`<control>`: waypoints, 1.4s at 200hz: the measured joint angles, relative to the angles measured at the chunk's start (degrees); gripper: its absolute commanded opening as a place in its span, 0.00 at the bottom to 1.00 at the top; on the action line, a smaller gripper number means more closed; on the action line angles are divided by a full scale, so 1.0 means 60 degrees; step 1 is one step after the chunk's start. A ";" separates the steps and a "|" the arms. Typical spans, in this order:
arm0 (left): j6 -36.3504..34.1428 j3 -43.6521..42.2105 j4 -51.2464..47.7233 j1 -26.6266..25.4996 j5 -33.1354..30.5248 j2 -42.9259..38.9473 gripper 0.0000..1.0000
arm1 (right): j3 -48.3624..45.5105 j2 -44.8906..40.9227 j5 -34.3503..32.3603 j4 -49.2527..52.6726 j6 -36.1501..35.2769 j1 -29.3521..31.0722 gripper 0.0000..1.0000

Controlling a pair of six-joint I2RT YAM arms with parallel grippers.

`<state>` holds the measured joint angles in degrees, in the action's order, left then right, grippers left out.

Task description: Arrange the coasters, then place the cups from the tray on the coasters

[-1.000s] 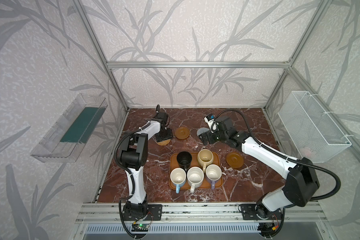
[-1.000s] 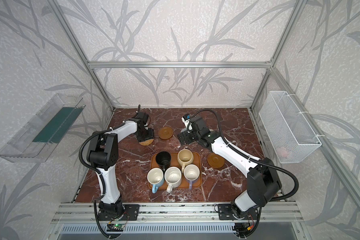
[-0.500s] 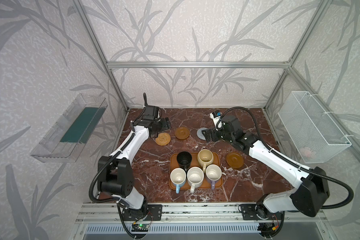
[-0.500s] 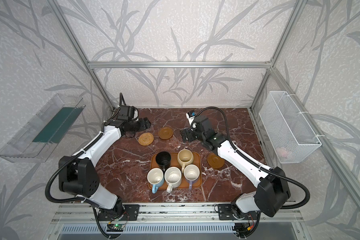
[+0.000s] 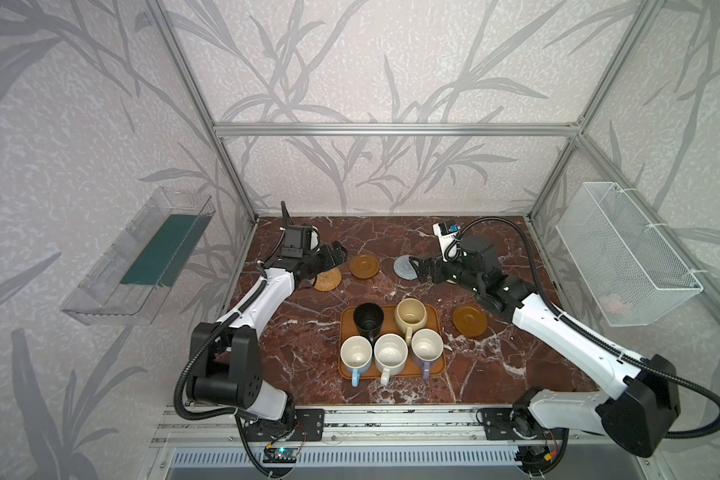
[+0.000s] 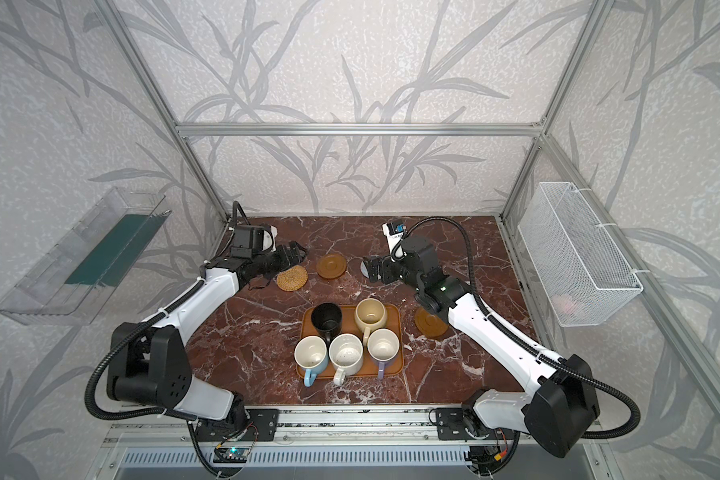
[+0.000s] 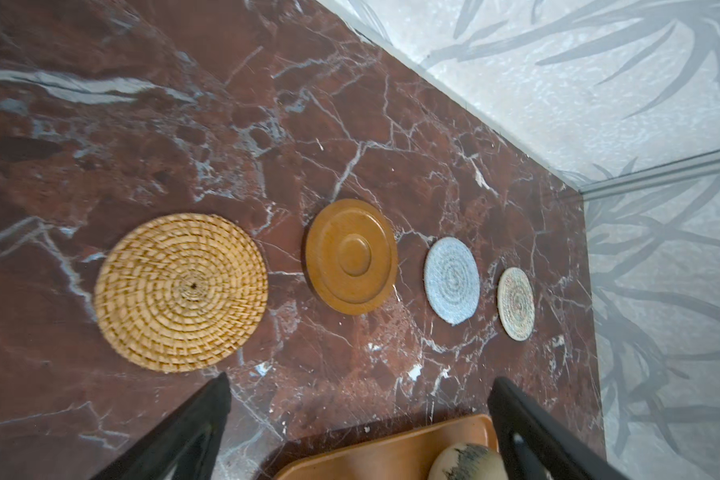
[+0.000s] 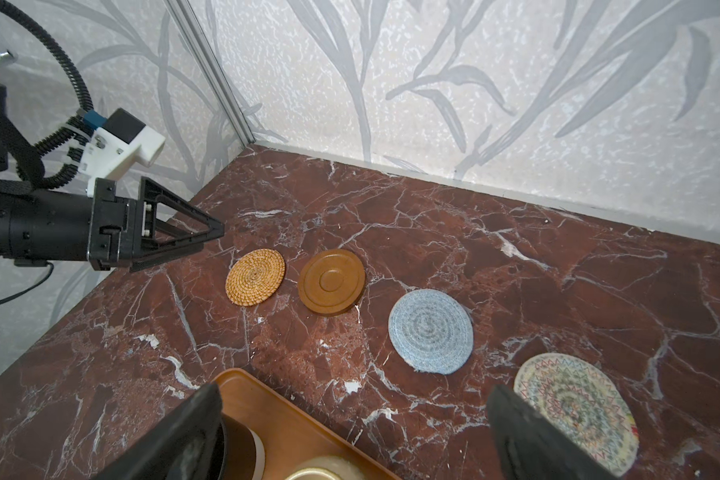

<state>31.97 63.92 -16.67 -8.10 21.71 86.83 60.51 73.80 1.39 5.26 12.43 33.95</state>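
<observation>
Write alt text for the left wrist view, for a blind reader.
Four round coasters lie in a row, apart, on the marble table: woven rattan coaster, glossy brown coaster, blue-grey rope coaster, cream patterned coaster. Nearer the camera, the open left gripper frames a corner of the tray.

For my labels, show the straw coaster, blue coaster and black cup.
straw coaster [image 7: 181,291]: left wrist view, woven centre
blue coaster [image 8: 431,336]: right wrist view, coil centre
black cup [image 5: 368,318]: in a top view, dark inside
</observation>
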 measured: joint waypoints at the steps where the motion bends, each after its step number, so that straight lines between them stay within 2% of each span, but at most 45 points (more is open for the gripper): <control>1: -0.0007 0.0022 -0.0015 -0.0015 0.0000 0.0015 0.96 | 0.0000 0.0004 -0.0004 0.0000 0.0000 -0.0004 0.99; 18: -0.0098 0.0565 -0.0452 -0.0324 -0.0007 0.0302 0.91 | 0.0047 0.0142 -0.0015 0.0069 -0.0004 -0.0022 0.99; 46: -0.0120 0.0976 -0.0572 -0.0743 0.0069 0.0710 0.91 | 0.0291 0.0663 0.0036 0.0306 -0.0047 -0.0022 0.99; 74: -0.0226 0.1770 -0.1206 -0.1224 -0.0474 0.1596 0.91 | 0.0484 0.1060 0.0211 0.0601 -0.0044 -0.0022 0.99; 115: -0.0226 0.2546 -0.1443 -0.1421 -0.0809 0.3104 0.78 | 0.0659 0.1344 0.0437 0.0667 -0.0040 -0.0022 0.99; 136: -0.0237 0.2969 -0.1661 -0.1483 -0.1096 0.3847 0.65 | 0.0816 0.1596 0.0539 0.0718 -0.0047 -0.0022 0.99; 156: -0.0342 0.3439 -0.2047 -0.1581 -0.1705 0.4339 0.58 | 0.1151 0.1898 0.0667 0.0980 -0.0076 -0.0022 0.99; 201: -0.1045 0.5144 -0.3060 -0.1767 -0.2922 0.5544 0.56 | 0.1351 0.2091 0.0900 0.1177 -0.0160 -0.0022 1.00; 246: -0.1581 0.6226 -0.3657 -0.1632 -0.3348 0.6513 0.56 | 0.1366 0.2142 0.1213 0.1104 -0.0255 -0.0025 0.99; 280: -0.1785 0.6980 -0.3920 -0.1545 -0.3472 0.7104 0.50 | 0.1362 0.2124 0.1279 0.0885 -0.0317 -0.0025 0.99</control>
<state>21.26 105.80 -40.18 -17.37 0.89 129.45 68.69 86.54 9.06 10.57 10.52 33.80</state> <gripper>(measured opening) 0.511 0.995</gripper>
